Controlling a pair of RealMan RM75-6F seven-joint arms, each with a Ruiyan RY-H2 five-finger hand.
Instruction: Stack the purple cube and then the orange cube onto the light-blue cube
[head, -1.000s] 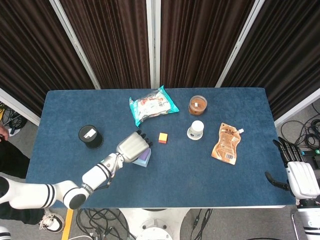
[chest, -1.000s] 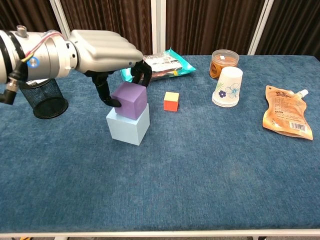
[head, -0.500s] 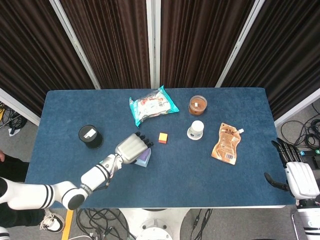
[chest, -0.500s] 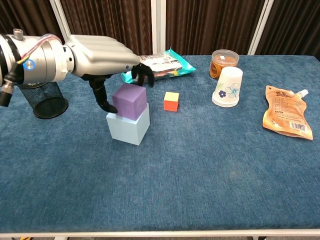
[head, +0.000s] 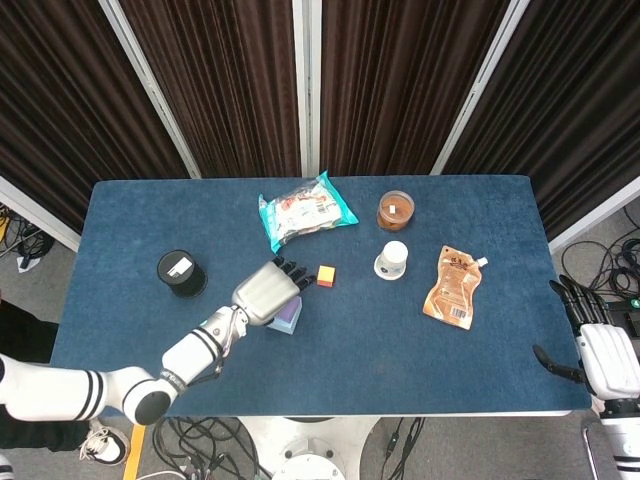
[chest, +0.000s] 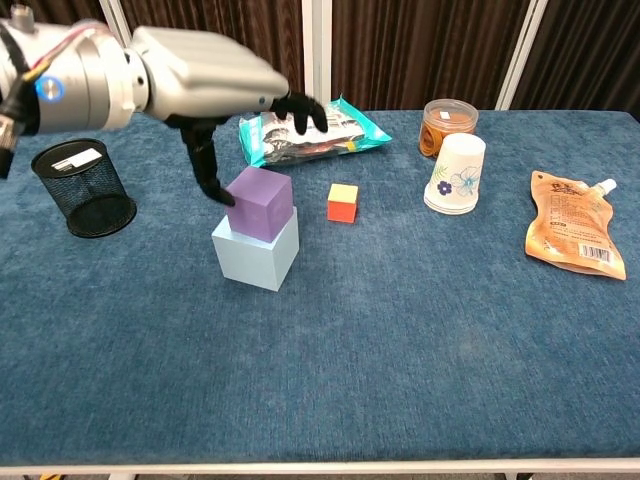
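Head view. The left hand lies over the cube stack near the table centre, fingers spread toward 2 o'clock and holding nothing. The purple cube shows only as a sliver at the hand's 4 o'clock edge, with the light-blue cube barely visible beneath it. The orange cube sits on the cloth just at 2 o'clock of the fingertips, apart from them. A black mesh cup stands at 9 o'clock of the hand; a snack bag lies at 12 o'clock. A jar, a paper cup and an orange pouch lie toward 3 o'clock. The right hand rests off the table's right edge, fingers apart, empty.

Chest view. The left hand hovers above the stack, fingers wide, with the thumb pointing down close beside the purple cube; contact cannot be judged. The purple cube sits squarely on the light-blue cube. The orange cube stands at 3 o'clock of the stack, well clear. The right hand is outside this view.
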